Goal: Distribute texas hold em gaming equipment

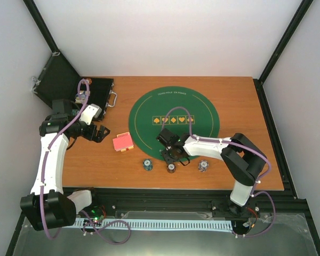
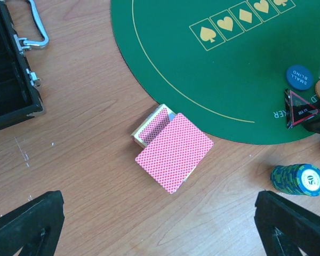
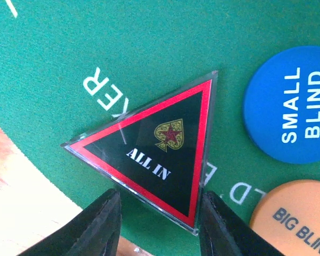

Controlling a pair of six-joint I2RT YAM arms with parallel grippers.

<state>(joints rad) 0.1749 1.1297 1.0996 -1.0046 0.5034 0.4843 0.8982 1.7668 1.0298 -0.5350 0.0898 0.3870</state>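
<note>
The dark triangular "ALL IN" marker (image 3: 160,149) lies on the green mat (image 3: 69,53), near its edge. My right gripper (image 3: 160,226) straddles its near corner: the right finger (image 3: 224,229) is at the marker's edge, and a sliver of mat shows before the left finger (image 3: 90,226). Beside the triangle are the blue "SMALL BLIND" button (image 3: 290,104) and the orange "BIG BLIND" button (image 3: 293,218). Red-backed cards (image 2: 173,152) sit in a skewed pile on the wood. My left gripper (image 2: 160,224) hovers wide open, short of them. A green chip stack (image 2: 298,180) stands on the wood.
The open black case (image 1: 96,93) with its metal handle lies at the back left. Three small chip stacks (image 1: 148,164) (image 1: 171,168) (image 1: 203,166) stand in a row on the wood near the front edge, below the mat (image 1: 173,120).
</note>
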